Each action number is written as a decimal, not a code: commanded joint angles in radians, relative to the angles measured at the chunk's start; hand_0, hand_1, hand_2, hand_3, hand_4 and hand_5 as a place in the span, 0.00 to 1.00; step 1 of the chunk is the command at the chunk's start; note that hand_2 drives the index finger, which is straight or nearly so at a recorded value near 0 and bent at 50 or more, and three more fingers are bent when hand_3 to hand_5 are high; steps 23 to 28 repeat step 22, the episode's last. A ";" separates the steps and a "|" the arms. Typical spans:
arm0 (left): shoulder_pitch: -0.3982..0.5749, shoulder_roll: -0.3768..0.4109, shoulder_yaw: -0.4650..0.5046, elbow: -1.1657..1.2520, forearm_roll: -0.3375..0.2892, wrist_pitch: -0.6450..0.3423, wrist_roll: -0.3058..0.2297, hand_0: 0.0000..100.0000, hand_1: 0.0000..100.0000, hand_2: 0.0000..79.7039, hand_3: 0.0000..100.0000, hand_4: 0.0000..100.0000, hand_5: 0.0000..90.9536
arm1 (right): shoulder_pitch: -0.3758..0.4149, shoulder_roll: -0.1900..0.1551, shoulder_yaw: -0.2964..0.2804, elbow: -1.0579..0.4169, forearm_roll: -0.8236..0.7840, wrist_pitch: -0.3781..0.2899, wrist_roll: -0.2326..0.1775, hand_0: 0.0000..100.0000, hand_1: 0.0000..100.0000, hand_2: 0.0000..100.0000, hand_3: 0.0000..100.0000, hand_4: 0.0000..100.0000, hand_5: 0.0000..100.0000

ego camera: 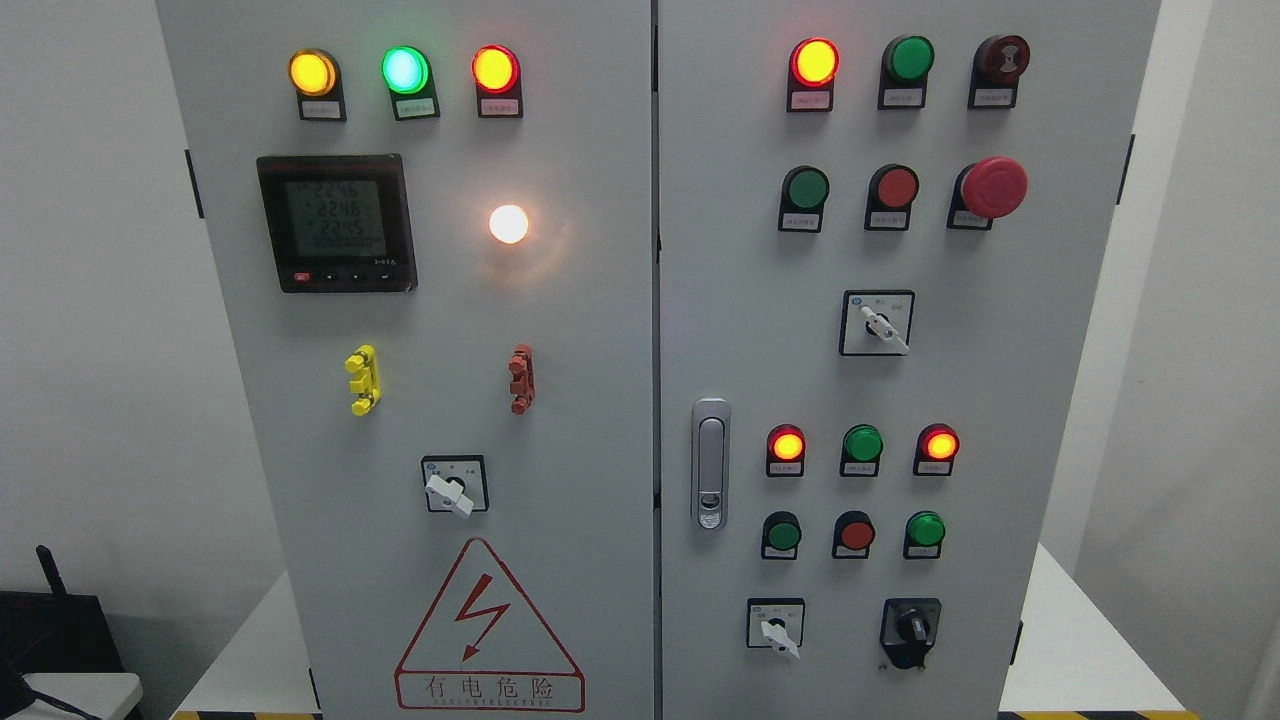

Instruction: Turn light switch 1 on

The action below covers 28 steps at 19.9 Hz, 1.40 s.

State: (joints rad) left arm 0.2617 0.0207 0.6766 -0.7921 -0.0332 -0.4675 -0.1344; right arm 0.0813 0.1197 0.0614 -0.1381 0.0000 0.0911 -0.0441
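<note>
Since neither arm reaches into my head view, hands: out of sight, so I cannot tell whether the fingers are apart, together or clamped on anything.
Cabinet [560, 330]: two grey doors facing me, both closed.
Task's thing: the label print is too small for me to read, so I cannot tell which control is switch 1.
Likeliest candidate: selector switch [455, 487] low on the left door, its white handle pointing down to the right.
Other selectors: upper right selector [878, 325] and lower right selector [776, 628], handles angled the same way.
White lamp [508, 223]: glowing brightly on the left door, above the candidate.
Progress: if that lamp answers to switch 1, I judge the wanted state already stands.
Left to do: not settled from here; nothing shows which switch feeds the lamp.
</note>
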 commanded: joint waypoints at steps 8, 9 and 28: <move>-0.065 0.058 -0.626 0.723 -0.014 0.317 -0.111 0.48 0.11 0.00 0.00 0.00 0.00 | 0.000 0.000 0.000 0.000 -0.017 -0.001 0.000 0.12 0.39 0.00 0.00 0.00 0.00; -0.067 0.056 -0.665 0.723 -0.013 0.325 -0.113 0.48 0.11 0.00 0.00 0.00 0.00 | 0.000 0.000 0.000 0.000 -0.017 -0.001 0.000 0.12 0.39 0.00 0.00 0.00 0.00; -0.111 0.005 -0.701 0.728 -0.007 0.399 -0.106 0.48 0.05 0.00 0.00 0.00 0.00 | 0.000 0.000 0.000 0.000 -0.018 -0.001 0.000 0.12 0.39 0.00 0.00 0.00 0.00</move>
